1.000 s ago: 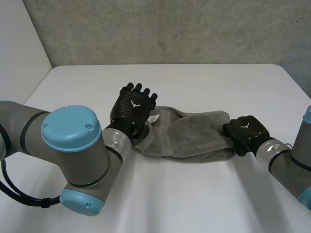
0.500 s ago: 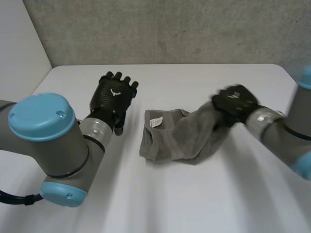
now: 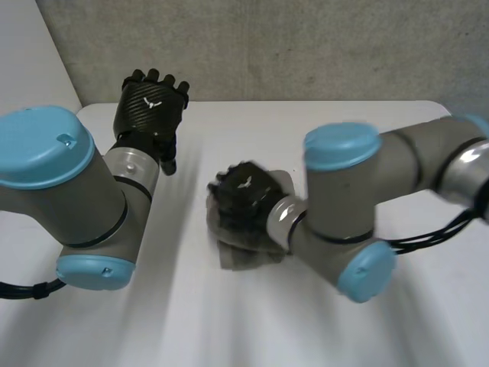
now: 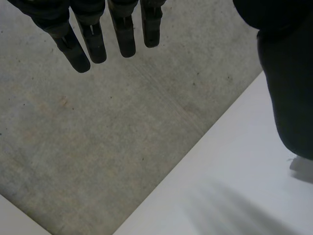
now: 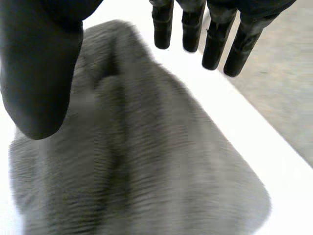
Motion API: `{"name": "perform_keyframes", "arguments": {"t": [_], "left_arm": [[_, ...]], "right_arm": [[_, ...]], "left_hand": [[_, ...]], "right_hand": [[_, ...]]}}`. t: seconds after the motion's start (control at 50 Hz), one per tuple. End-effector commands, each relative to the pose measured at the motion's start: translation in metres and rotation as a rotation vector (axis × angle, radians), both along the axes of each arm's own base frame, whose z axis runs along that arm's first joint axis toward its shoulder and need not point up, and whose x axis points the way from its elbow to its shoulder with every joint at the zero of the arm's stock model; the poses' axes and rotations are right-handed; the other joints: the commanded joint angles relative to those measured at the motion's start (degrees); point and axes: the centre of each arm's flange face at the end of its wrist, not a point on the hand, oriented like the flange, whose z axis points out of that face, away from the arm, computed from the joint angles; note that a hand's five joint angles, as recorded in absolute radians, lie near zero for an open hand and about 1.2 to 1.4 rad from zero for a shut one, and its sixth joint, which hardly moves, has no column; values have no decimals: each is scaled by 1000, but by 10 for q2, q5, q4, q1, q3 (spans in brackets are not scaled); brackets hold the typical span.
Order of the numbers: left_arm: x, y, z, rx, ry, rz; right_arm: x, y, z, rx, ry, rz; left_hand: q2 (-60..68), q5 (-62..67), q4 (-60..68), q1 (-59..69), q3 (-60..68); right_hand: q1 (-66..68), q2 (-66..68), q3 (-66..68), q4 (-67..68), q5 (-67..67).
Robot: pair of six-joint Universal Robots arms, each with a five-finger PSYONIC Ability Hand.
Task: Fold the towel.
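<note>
**Desk:** Where is the towel?

**Photographer:** The grey towel [image 3: 241,258] lies bunched in a heap on the white table [image 3: 229,329], about mid-table, with the right hand [image 3: 243,205] directly over it. From the head camera the hand covers most of the cloth. Grey shows at the towel's near edge and a little at its far right.

**Desk:** Has that hand got hold of it?

**Photographer:** Not by its wrist camera. The fingers [image 5: 164,29] are straight and reach out past the far edge of the towel. The thumb [image 5: 39,73] stands wide of them, above the cloth's other side. The heap sits under the palm, ridged and rumpled, and nothing is pinched. The right arm [image 3: 344,206] crosses in from the towel's right, its elbow above the table.

**Desk:** And the other one?

**Photographer:** The left hand [image 3: 150,103] is well apart from the towel, beyond it and off to its left, raised at the table's far edge in front of the grey concrete wall [image 3: 306,46]. Its fingers hang straight and relaxed with the thumb spread away. It holds nothing.
</note>
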Motion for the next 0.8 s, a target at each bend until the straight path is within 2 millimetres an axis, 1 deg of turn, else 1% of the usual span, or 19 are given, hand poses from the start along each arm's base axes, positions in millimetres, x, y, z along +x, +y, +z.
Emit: {"name": "perform_keyframes", "arguments": {"t": [0.02,0.06,0.14,0.16,0.18,0.22,0.24,0.28,0.3,0.32,0.34,0.38,0.4,0.44,0.5,0.58,0.66,0.72,0.8], "left_arm": [[-13,2,5,-15,25,-30],[-20,6,1,8,54,-56],[-26,11,-13,60,73,-80],[-29,14,-23,92,65,-92],[-29,14,-23,93,65,-92],[-37,23,-46,159,27,-115],[-37,23,-46,160,27,-115],[-40,28,-72,227,-21,-124],[-40,28,-72,227,-21,-124],[-40,31,-84,258,-44,-126],[-40,31,-85,258,-45,-126],[-40,36,-106,309,-85,-130],[-40,36,-106,309,-86,-130],[-38,38,-117,332,-103,-126],[-38,38,-118,337,-107,-126],[-37,37,-113,328,-94,-124],[-37,37,-101,306,-75,-125],[-37,37,-99,302,-71,-126],[-37,38,-90,291,-44,-127]], "right_arm": [[-42,-15,40,35,-143,-141],[-53,-18,46,51,-172,-174],[-63,-27,41,64,-165,-210],[-67,-31,39,67,-163,-224],[-67,-31,39,67,-163,-224],[-69,-37,32,81,-154,-237],[-69,-37,32,81,-154,-237],[-65,-44,9,123,-129,-231],[-65,-44,9,124,-128,-231],[-63,-47,-1,143,-118,-227],[-63,-47,-2,143,-118,-227],[-59,-53,-20,166,-99,-227],[-59,-53,-20,166,-98,-227],[-57,-58,-40,195,-72,-232],[-56,-59,-46,205,-63,-234],[-56,-61,-51,212,-60,-235],[-57,-62,-51,212,-60,-242],[-57,-62,-51,216,-62,-245],[-58,-63,-44,205,-72,-252]], "left_hand": [[-41,-124,-45,-47,-35],[-41,-124,-45,-47,-35],[-41,-124,-45,-47,-35],[-43,-126,-47,-49,-37],[-43,-126,-47,-49,-37],[-43,-126,-47,-49,-37],[-43,-126,-47,-49,-37],[-41,-124,-45,-47,-35],[-41,-124,-45,-47,-35],[-41,-124,-45,-47,-35],[-41,-124,-45,-47,-35],[-38,-121,-42,-44,-32],[-38,-121,-42,-44,-32],[-36,-119,-40,-42,-30],[-36,-119,-40,-42,-30],[-36,-119,-40,-42,-30],[-36,-119,-40,-42,-30],[-36,-119,-40,-42,-30],[-36,-119,-40,-42,-30]], "right_hand": [[-43,-46,-43,-44,-34],[-43,-46,-43,-44,-34],[-43,-46,-43,-44,-34],[-43,-46,-43,-44,-34],[-43,-46,-43,-44,-34],[-43,-46,-43,-44,-34],[-43,-46,-43,-44,-34],[-43,-46,-43,-44,-34],[-43,-46,-43,-44,-34],[-43,-46,-43,-44,-34],[-43,-46,-43,-44,-34],[-43,-46,-43,-44,-34],[-43,-46,-43,-44,-34],[-43,-46,-43,-44,-34],[-43,-46,-43,-44,-34],[-43,-46,-43,-44,-34],[-43,-46,-43,-44,-34],[-43,-46,-43,-44,-34],[-43,-46,-43,-44,-34]]}}
